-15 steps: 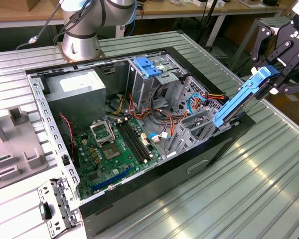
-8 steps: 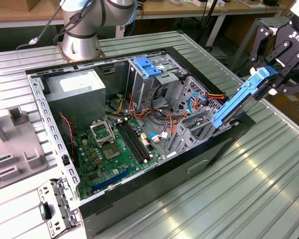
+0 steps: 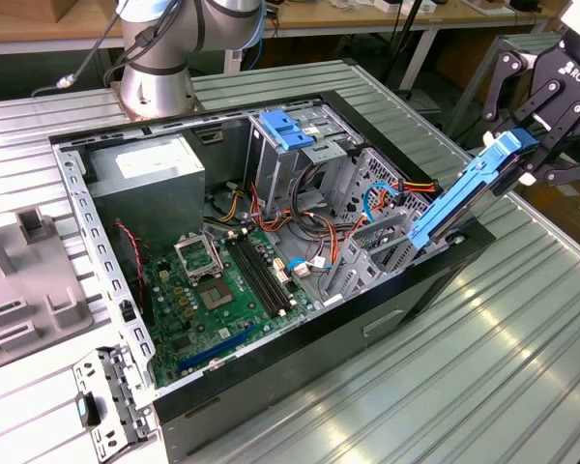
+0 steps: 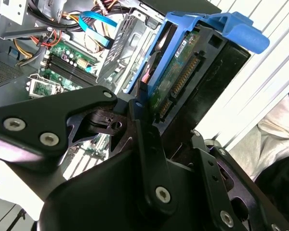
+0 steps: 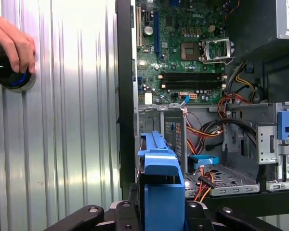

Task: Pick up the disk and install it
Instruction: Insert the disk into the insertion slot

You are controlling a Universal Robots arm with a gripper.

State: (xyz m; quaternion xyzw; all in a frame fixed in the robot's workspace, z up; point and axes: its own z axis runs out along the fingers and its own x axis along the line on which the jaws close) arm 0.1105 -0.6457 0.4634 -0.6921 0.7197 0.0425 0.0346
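Where the ribbed metal tabletop fills the exterior view, an open computer case lies flat across its middle, side panel off and interior exposed. Inside: a grey power-supply box at the upper left, the green motherboard at lower centre, and a perforated metal drive cage at the right of centre. The claw stands at the upper right of the frame, above and outside the case's right-hand edge. It is clamped on the disk, with fingers on both sides of the disk's upper end; the second wrist view shows the disk with its connector edge facing the camera, rising out of the dark linkage. The disk is airborne and tilted: its long axis runs from the claw down and leftward in the frame, and the lower end of its blue rail sits just over the case edge, close beside the drive cage. Whether that lower end touches the cage cannot be determined. In the first wrist view, the disk projects straight out from the claw, in line with the open bay beyond. At the upper left of that view, a person's hand rests on a dark round knob, well apart from the case.
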